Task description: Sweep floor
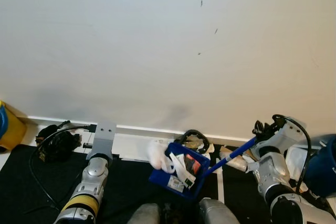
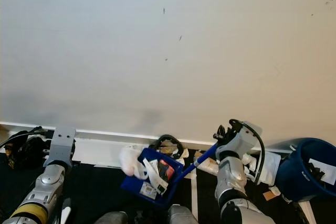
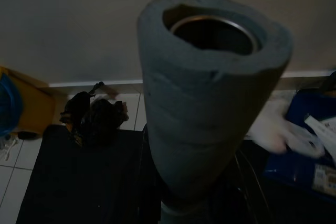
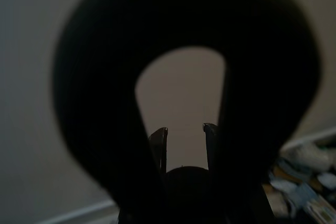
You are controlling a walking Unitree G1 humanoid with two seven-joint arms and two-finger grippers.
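Dustpan [image 1: 181, 174], blue and tilted, heaped with white scraps, hangs low near the baseboard; my right gripper [image 1: 261, 129] clenches its handle [image 1: 231, 156], forearm raised. Left gripper [image 1: 103, 132] grasps a grey foam-sleeved pole [image 3: 210, 93].

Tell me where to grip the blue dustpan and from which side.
Grip the blue dustpan by its long handle, which slopes up toward the robot's right; come from that side, where the right gripper is. The pan end is heaped with litter.
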